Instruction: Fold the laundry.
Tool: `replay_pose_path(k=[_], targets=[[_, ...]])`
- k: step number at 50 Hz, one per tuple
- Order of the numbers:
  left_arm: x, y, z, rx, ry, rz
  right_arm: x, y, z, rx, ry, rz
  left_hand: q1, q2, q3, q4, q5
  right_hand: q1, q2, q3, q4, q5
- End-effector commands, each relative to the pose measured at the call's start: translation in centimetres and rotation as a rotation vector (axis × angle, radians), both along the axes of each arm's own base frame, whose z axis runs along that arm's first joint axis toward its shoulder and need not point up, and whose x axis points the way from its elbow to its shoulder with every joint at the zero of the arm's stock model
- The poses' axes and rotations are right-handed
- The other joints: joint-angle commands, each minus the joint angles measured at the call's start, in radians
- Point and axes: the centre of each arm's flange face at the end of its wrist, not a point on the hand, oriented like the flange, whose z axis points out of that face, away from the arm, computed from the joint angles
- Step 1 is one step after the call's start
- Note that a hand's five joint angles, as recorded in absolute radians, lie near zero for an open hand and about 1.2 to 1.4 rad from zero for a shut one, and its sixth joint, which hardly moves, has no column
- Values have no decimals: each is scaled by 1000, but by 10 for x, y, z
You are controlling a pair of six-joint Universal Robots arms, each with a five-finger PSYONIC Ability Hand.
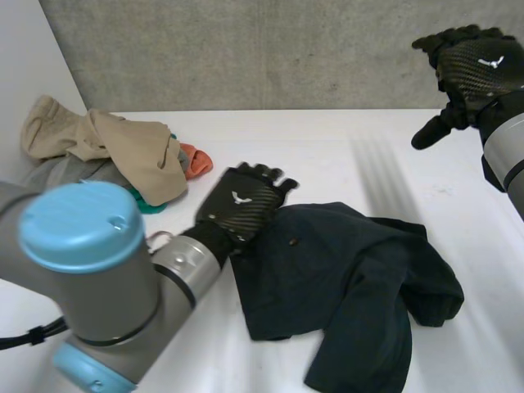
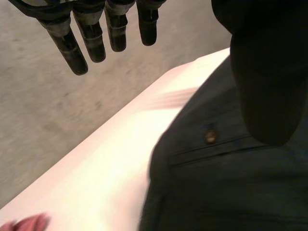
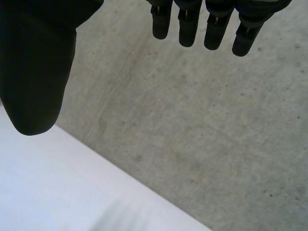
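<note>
A dark navy garment (image 1: 344,278) lies crumpled on the white table (image 1: 327,155), right of centre; a small button on it (image 2: 210,136) shows just right of my left hand. My left hand (image 1: 243,202) hovers at the garment's upper left corner, fingers (image 2: 91,38) straight and apart from the thumb, holding nothing. High at the far right, my right hand (image 1: 473,70) is raised off the table near the wall. Its fingers (image 3: 207,29) are straight and empty.
A heap of other laundry lies at the table's back left: a beige piece (image 1: 123,143) on top, an orange one (image 1: 195,160), a teal one and a grey one (image 1: 61,172). A grey concrete wall (image 1: 270,49) runs behind the table.
</note>
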Motion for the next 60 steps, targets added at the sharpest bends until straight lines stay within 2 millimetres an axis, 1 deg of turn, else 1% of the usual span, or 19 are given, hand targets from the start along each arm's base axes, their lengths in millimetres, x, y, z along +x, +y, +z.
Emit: replay_pose_path(k=[1,5,11,12,16,19,32,37,40,41,43,44,45,48,49,52,53,57,60], targets=[[39,4,34,36,98,121,5,2,-11,35,87,33,-14,-32,-35,-26,-49,-50,-32,-32,-33,-48],[58,13,25,147,130,165,11,11,-29,116,228,97,-14,-32,-35,-26,-49,-50,-32,-32,-33,-48],[60,30,-18,356,86,145,14,18,-52,204,330,137,30,13,9,19,-4,-50,-32,-32,-33,-48],[57,34,-28,392,69,130,15,18,-54,207,328,137,42,24,21,31,8,-50,-32,-32,-33,-48],[44,38,-50,423,28,98,14,14,-60,203,293,119,74,57,53,63,40,-50,-32,-32,-33,-48],[33,41,-60,417,15,84,12,12,-64,196,270,105,145,127,123,133,110,-50,-32,-32,-33,-48],[3,41,-84,351,-57,56,10,14,-86,201,240,97,163,145,141,151,128,-50,-32,-32,-33,-48],[-7,39,-95,325,-77,48,10,15,-87,200,239,98,332,314,311,321,298,-50,-32,-32,-33,-48],[-12,34,-101,300,-87,56,11,15,-87,195,238,100,643,625,622,632,609,-50,-32,-32,-33,-48],[-12,30,-101,287,-88,70,11,15,-87,195,239,100,888,870,867,877,854,-50,-32,-32,-33,-48],[-11,23,-95,258,-76,100,10,15,-86,192,237,96,1206,1188,1185,1195,1172,-50,-32,-32,-33,-48],[-11,18,-88,237,-61,115,10,15,-85,190,236,93,1207,1190,1186,1196,1173,-50,-32,-32,-33,-48],[-8,5,-67,181,-10,168,10,15,-84,187,236,90,1207,1190,1186,1196,1173,-50,-32,-32,-33,-48],[4,-20,-27,90,94,273,9,16,-77,164,233,80,1207,1190,1186,1196,1173,-50,-32,-32,-33,-48],[14,-36,3,24,170,320,9,16,-75,161,230,78,1207,1190,1186,1196,1173,-50,-32,-32,-33,-48],[23,-53,45,-77,280,332,10,19,-70,145,223,86,1207,1190,1186,1196,1173,-50,-32,-32,-33,-48],[25,-59,67,-130,333,309,11,20,-69,142,222,87,1207,1190,1186,1196,1173,-50,-32,-32,-33,-48],[18,-59,108,-198,438,191,16,25,-67,130,223,106,1207,1190,1186,1196,1173,-50,-32,-32,-33,-48],[9,-52,118,-192,472,118,17,25,-66,126,221,100,1207,1190,1186,1196,1173,-50,-32,-32,-33,-48]])
